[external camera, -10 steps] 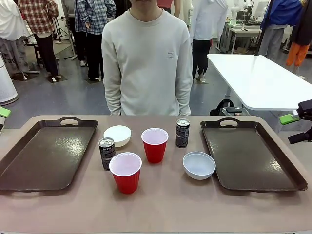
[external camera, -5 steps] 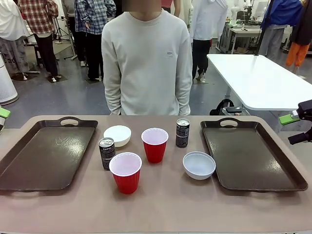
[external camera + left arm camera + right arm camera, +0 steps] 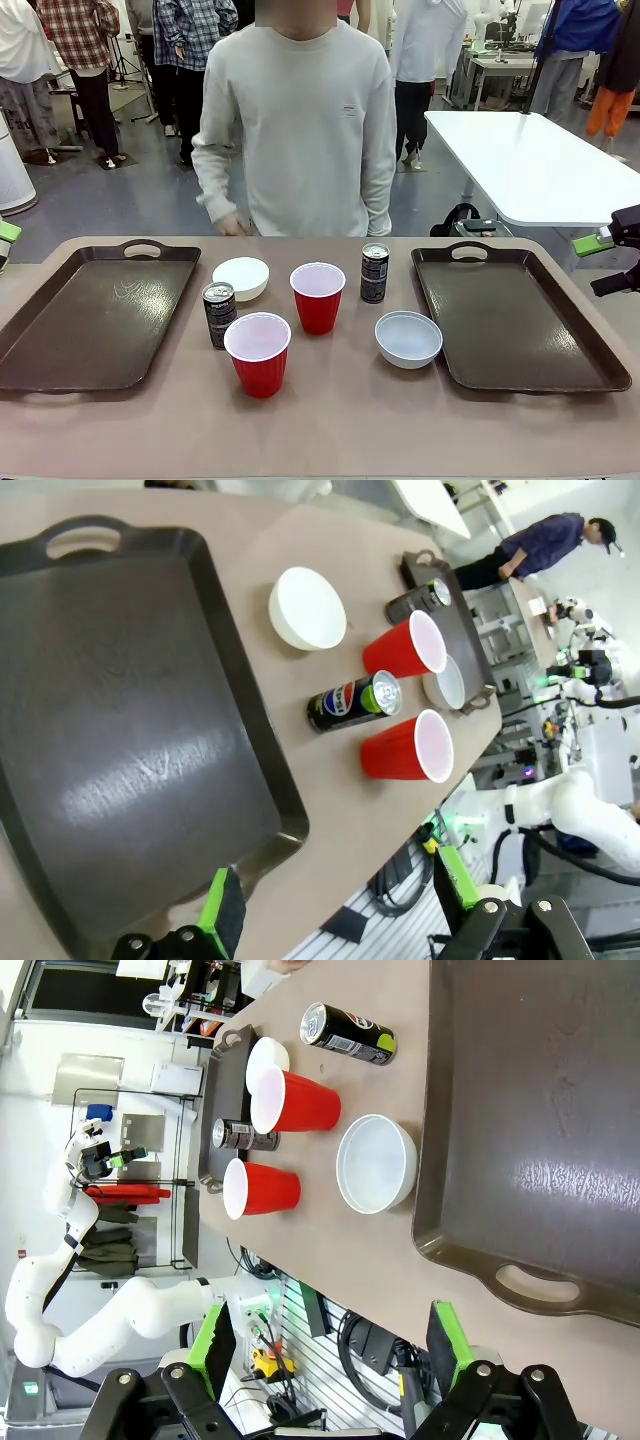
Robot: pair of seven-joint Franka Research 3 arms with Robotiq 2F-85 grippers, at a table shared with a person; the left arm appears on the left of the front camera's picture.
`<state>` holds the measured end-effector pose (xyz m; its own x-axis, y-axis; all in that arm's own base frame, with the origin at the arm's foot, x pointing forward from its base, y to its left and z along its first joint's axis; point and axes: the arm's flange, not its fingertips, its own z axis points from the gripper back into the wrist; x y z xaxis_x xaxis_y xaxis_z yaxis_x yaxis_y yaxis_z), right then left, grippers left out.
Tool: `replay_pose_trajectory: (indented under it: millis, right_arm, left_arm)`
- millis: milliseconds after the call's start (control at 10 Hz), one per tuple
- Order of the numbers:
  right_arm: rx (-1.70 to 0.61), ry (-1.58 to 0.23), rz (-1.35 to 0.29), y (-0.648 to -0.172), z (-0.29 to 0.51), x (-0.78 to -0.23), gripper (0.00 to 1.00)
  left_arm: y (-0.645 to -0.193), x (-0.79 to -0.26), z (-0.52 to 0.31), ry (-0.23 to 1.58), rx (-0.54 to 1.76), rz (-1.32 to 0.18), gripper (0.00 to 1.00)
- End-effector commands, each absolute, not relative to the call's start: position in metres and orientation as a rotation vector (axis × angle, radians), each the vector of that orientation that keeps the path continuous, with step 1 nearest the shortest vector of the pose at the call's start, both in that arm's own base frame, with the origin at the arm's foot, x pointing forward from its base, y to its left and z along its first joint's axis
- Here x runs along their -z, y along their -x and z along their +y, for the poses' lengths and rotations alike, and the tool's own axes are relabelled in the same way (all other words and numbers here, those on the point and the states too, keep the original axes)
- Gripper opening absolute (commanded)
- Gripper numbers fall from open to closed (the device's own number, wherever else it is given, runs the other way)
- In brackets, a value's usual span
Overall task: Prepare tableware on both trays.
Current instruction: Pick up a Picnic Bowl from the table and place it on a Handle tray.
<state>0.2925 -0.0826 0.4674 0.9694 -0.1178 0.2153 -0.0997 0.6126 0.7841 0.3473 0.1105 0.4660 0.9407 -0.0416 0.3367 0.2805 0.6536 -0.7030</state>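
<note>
Nothing is loaded yet: the left tray (image 3: 60,330) at 9 o'clock and the right tray (image 3: 520,320) at 3 o'clock lie bare, with all the tableware clustered on the desk (image 3: 340,420) between them. Both the left jaws and the right jaws are spread wide and hold nothing. The likeliest slip is at the near red cup (image 3: 258,355), since the left can (image 3: 219,314) stands just beside it at 10 o'clock - wide jaws closing on either could knock over the other. The far red cup (image 3: 318,297) is light and would tip easily; the right can (image 3: 374,273) sits at its 2 o'clock and the right bowl (image 3: 408,339) at its 4 o'clock, with the left bowl (image 3: 241,278) behind the left can. The person's hand (image 3: 232,226) near the far edge could meet a reaching arm. The left can carries a round red, white and blue emblem - probably Pepsi's - but its print is unreadable.
</note>
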Motion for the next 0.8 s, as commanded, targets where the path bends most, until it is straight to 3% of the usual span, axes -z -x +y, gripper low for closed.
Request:
replay_pose_trajectory:
  millis: [0, 200, 700]
  right_arm:
    - [0.007, -0.93, -0.261, -0.294, -0.083, -0.466, 1.0]
    - [0.011, -0.914, -0.257, -0.292, -0.083, -0.467, 1.0]
    - [-0.066, -0.507, -0.013, -0.362, 0.028, -0.542, 1.0]
  left_arm:
    - [-0.348, -0.465, 0.112, 0.859, 0.192, -0.313, 1.0]
    - [-0.348, -0.465, 0.112, 0.859, 0.192, -0.313, 1.0]
    - [-0.348, -0.465, 0.112, 0.859, 0.192, -0.313, 1.0]
